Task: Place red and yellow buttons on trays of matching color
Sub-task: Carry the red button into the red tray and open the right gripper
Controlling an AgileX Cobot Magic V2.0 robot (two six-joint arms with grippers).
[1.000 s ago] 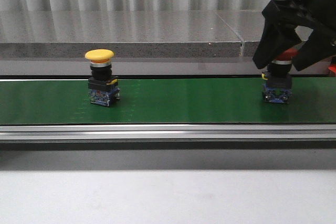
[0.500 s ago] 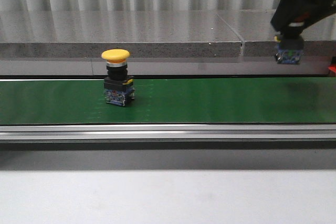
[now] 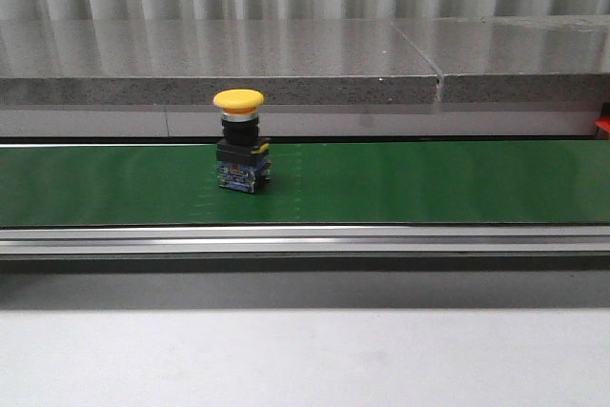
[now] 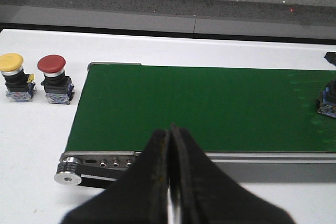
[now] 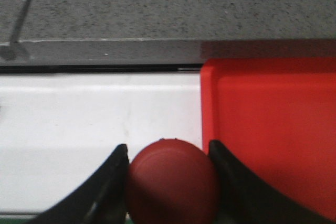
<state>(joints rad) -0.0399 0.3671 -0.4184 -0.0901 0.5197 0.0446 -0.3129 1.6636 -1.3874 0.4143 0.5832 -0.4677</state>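
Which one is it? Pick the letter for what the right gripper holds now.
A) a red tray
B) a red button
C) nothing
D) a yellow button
B: in the right wrist view the right gripper has its fingers on either side of the red button, next to the red tray.

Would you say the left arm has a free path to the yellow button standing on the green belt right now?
Probably yes. The yellow button stands alone on the green belt with nothing around it. The left tool is shut and empty, so it would need to open first. The right tool is elsewhere, holding the red button.
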